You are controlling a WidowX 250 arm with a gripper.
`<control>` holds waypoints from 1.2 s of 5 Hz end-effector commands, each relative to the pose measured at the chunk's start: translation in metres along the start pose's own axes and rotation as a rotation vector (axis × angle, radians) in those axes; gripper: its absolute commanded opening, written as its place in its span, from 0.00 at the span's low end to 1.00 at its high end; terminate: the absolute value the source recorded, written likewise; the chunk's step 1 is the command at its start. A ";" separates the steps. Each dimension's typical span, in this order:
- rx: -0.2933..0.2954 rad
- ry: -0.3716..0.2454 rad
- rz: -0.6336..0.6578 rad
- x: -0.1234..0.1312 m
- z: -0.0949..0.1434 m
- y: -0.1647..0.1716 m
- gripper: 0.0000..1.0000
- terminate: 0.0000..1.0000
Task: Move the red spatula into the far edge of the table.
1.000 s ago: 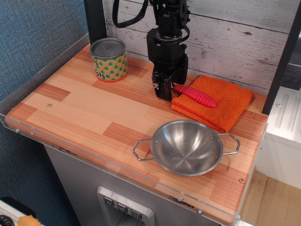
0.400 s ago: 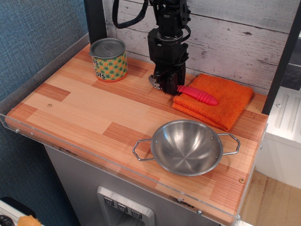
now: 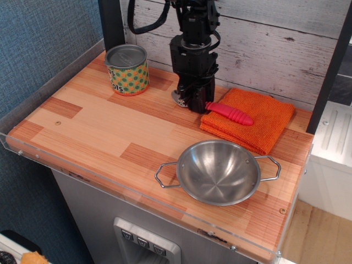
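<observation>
Since a second ago the claw has been closing on the red spatula. It pinches the neck; the handle trails over the orange cloth, which could drag on the table.

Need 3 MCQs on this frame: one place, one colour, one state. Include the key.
1. Where does the ribbed red spatula handle lie?
A. In the steel bowl
B. On the folded orange cloth
C. Against the tin
2. What colour are the dots on the round patterned tin can?
A. Green and orange
B. Blue
C. Purple
3. How does the two-handled steel bowl sit?
A. Upside down
B. On its side
C. Upright and empty

Key: B, the handle lies across the cloth's near-left part, beside the black gripper; A, the dots show on the side; C, its bare inside faces up.
</observation>
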State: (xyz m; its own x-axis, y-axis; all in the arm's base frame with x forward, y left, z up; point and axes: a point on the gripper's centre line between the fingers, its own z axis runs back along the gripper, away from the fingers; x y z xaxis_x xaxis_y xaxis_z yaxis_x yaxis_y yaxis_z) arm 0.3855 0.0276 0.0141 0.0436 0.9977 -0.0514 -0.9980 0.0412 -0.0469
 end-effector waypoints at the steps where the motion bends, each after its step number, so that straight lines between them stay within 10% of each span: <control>1: -0.149 -0.019 -0.036 0.000 0.065 0.010 0.00 0.00; 6: -0.140 -0.089 -0.257 0.091 0.070 0.116 0.00 0.00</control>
State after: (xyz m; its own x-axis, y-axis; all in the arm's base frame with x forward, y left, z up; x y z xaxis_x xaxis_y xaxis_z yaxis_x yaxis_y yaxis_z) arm 0.2819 0.1241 0.0561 0.2899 0.9567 0.0257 -0.9465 0.2906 -0.1401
